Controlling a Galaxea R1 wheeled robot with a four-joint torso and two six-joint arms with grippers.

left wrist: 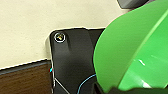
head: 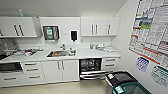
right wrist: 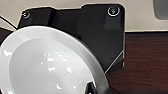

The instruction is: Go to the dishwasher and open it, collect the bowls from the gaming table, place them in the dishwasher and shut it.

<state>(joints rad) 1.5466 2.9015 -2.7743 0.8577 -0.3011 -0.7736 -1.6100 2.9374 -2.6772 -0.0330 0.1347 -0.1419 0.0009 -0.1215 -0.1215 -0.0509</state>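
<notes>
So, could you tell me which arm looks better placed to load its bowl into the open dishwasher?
Probably right: the dishwasher stands open right of centre. Each arm carries one, the white bowl right, the green bowl left.

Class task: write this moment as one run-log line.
dishwasher: door open | left gripper: holds green bowl | right gripper: holds white bowl

Place: an office kitchenette, a shared break room by the look of it.
Fittings: white wall cabinets (head: 100, 25) ran above a white tabletop (head: 87, 53) with a steel sink (head: 59, 53) and tap set into it.
Appliance: the dishwasher (head: 90, 67) stood open under the tabletop, its dark racks showing.
Wall: a paper-towel dispenser (head: 50, 32) and a dark soap dispenser (head: 73, 35) hung over the sink.
Notices: large printed posters (head: 150, 30) covered the side wall.
Waste: lidded bins (head: 122, 81) stood below them.
</notes>
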